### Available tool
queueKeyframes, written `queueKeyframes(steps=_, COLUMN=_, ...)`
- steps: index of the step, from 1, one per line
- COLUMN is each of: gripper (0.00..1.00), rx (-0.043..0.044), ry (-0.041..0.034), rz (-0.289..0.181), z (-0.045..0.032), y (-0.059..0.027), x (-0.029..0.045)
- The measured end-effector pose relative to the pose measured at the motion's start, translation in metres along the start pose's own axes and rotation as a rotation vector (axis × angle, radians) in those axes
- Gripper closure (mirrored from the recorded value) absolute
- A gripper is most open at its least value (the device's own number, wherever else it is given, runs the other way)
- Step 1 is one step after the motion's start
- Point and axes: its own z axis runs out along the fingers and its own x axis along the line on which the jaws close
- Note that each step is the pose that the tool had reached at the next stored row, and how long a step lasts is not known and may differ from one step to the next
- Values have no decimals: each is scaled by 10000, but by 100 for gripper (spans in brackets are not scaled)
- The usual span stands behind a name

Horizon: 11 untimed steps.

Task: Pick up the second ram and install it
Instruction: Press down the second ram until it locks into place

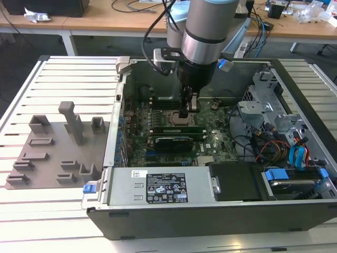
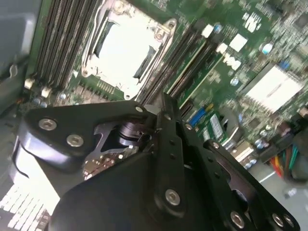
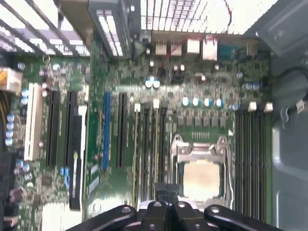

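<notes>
The black two-fingered claw [image 1: 184, 113] sat closed, apparently gripping nothing, directly above the thin long green circuit-board RAM stick [image 1: 176, 128], which lay seated lengthwise in the slots beside the square metal-framed processor socket [image 1: 169, 117].

An open computer case [image 1: 221, 211] lies on a slatted metal table [image 1: 68, 74], its green motherboard [image 3: 144, 96] exposed. The square metal-framed processor socket [image 3: 199, 173] sits among black memory slots [image 3: 250, 154]. On the exterior view's left rests a grey fixture plate [image 1: 52, 153] with upright blocks. Behind, what looks like a wooden desk [image 1: 121, 21] carries cables.
</notes>
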Motion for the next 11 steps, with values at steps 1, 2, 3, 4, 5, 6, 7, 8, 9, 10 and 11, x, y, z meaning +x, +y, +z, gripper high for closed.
queueKeyframes(steps=1, gripper=89, rx=-36, ry=-1, rz=0, z=40, y=-118, x=4)
queueKeyframes(steps=2, gripper=89, rx=-55, ry=-2, rz=0, z=75, y=-231, x=8)
queueKeyframes(steps=3, gripper=89, rx=-61, ry=-2, rz=-1, z=119, y=-311, x=12)
queueKeyframes(steps=4, gripper=89, rx=-60, ry=-2, rz=0, z=152, y=-331, x=14)
queueKeyframes(steps=5, gripper=89, rx=-61, ry=-1, rz=0, z=180, y=-338, x=15)
queueKeyframes(steps=6, gripper=89, rx=-60, ry=-2, rz=2, z=200, y=-340, x=15)
queueKeyframes(steps=7, gripper=89, rx=-59, ry=-3, rz=0, z=269, y=-348, x=20)
queueKeyframes(steps=8, gripper=89, rx=-60, ry=-2, rz=0, z=306, y=-353, x=26)
queueKeyframes(steps=9, gripper=89, rx=-61, ry=0, rz=0, z=316, y=-354, x=30)
queueKeyframes(steps=10, gripper=89, rx=-62, ry=4, rz=1, z=323, y=-354, x=33)
queueKeyframes(steps=11, gripper=89, rx=-63, ry=7, rz=1, z=336, y=-356, x=34)
